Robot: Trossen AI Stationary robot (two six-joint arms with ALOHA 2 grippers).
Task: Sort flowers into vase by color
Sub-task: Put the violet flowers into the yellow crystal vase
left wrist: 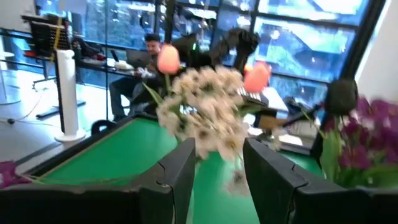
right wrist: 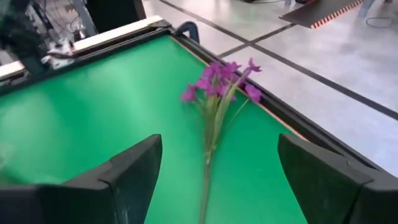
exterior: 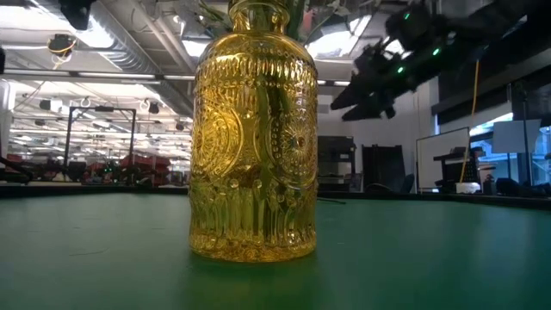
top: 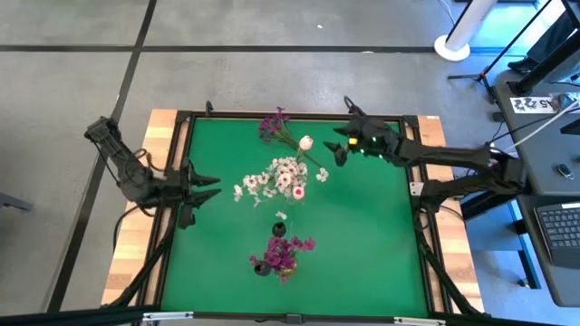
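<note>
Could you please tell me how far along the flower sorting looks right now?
Partly done. White blossoms and a pink tulip already stand in one vase mid-table, and magenta sprigs in the gold vase nearer the front. One loose magenta sprig lies on the green mat; the open right end effector is lined up over it. The left end effector holds nothing.

Left claw [top: 210, 187] open at the left edge; right claw [top: 336, 150] spread wide.
</note>
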